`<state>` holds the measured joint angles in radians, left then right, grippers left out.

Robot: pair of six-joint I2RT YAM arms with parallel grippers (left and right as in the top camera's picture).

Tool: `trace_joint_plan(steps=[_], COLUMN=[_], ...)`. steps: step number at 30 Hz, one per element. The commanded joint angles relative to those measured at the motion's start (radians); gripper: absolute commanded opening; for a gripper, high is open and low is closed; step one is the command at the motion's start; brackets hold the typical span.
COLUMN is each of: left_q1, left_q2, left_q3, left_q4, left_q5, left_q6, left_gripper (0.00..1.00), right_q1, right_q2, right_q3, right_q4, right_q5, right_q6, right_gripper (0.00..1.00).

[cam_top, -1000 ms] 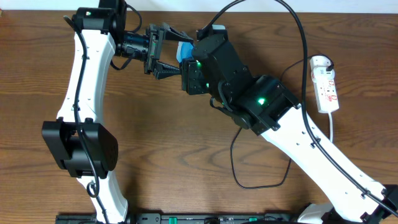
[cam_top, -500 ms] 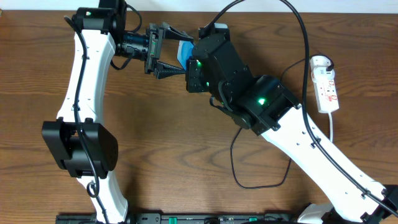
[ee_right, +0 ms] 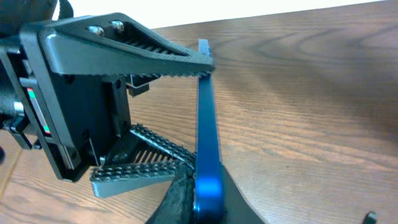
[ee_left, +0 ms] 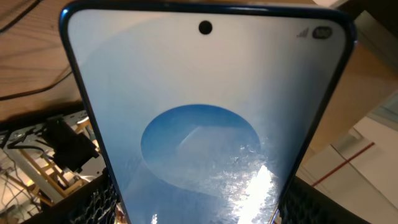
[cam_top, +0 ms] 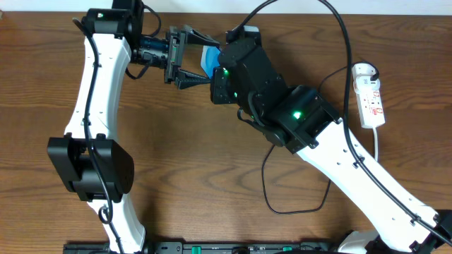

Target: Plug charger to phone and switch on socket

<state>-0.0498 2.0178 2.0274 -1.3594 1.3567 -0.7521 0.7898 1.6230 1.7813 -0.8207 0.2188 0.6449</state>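
1. Overhead view: the phone [cam_top: 210, 58] is held off the desk [cam_top: 183, 155], well to the left of the power strip [cam_top: 370, 95]. It is clamped across its long edges by the left fingers [cam_top: 192, 80], which are spread wide to span it.
2. From the left wrist, the blue screen of the phone [ee_left: 205, 124] is seen filling the frame, with the front-camera hole at the far end.
3. From the right wrist, the phone is seen edge-on, its near end running down to the right fingers [ee_right: 180, 200], which are closed. Whether the plug tip is pinched between them cannot be told, as that spot is hidden.
4. The charger cable [cam_top: 265, 185] is seen looping loosely on the desk, left of the power strip and nearer the robot's base.
5. The phone is judged light, stiff, slick on its glass and fragile, so it is best gripped by the edges, with the ribbed pads kept off the screen.
6. The cable is judged limp, so the plug should be held by its rigid body just behind the tip, never by the cord.
7. The power strip's switches are judged untouched.
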Motion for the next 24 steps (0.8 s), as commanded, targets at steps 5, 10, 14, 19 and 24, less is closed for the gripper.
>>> trace_joint_plan(steps=[5, 10, 14, 19, 24], left_q1=[-0.002, -0.002, -0.002, -0.002, -0.002], left_q2=[-0.042, -0.042, -0.042, -0.042, -0.042], left_q3=[0.008, 0.008, 0.008, 0.008, 0.008], left_q4=[-0.003, -0.003, -0.003, -0.003, 0.001], left_q5=[0.045, 0.045, 0.045, 0.045, 0.045], left_q6=[-0.006, -0.066, -0.074, -0.099, -0.104], left_gripper=[0.85, 0.92, 0.92, 0.92, 0.92], right_q1=[0.004, -0.001, -0.012, -0.018, -0.018], right_q2=[-0.002, -0.011, -0.025, -0.042, -0.042], right_q3=[0.021, 0.021, 0.021, 0.021, 0.021], right_q4=[0.020, 0.020, 0.021, 0.021, 0.023], right_q5=[0.020, 0.134, 0.229, 0.307, 0.298], right_q6=[0.012, 0.096, 0.219, 0.510, 0.768], right_gripper=[0.01, 0.01, 0.01, 0.01, 0.01])
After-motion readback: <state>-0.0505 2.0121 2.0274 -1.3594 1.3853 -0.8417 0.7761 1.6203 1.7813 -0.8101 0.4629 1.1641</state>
